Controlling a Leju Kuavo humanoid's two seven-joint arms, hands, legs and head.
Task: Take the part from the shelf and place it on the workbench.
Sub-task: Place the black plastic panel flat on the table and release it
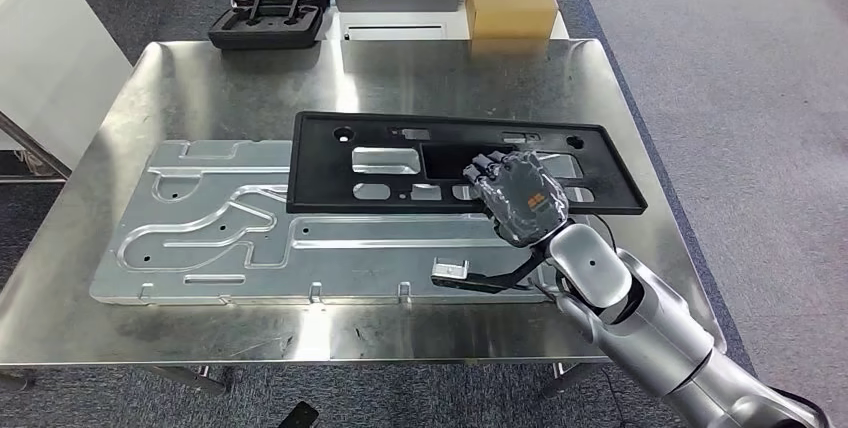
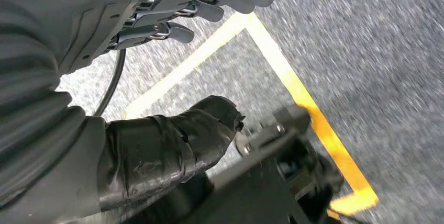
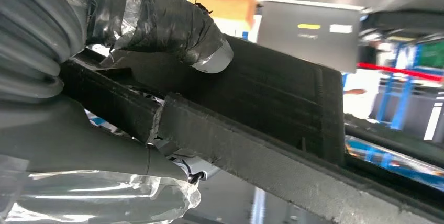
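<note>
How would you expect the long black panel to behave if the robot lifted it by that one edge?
The black panel is long, thin and full of cutouts, so it would probably flex or sag away from the right hand. It looks light for its size. Gripped off-centre on one long edge, it may tilt or pivot.

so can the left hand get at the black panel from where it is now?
Probably not. The left hand hangs over the carpet floor with nothing in it, while the right hand holds the black panel over the workbench.

Silver arm (image 1: 640,323), plastic-wrapped black robot hand (image 1: 522,200)
</note>
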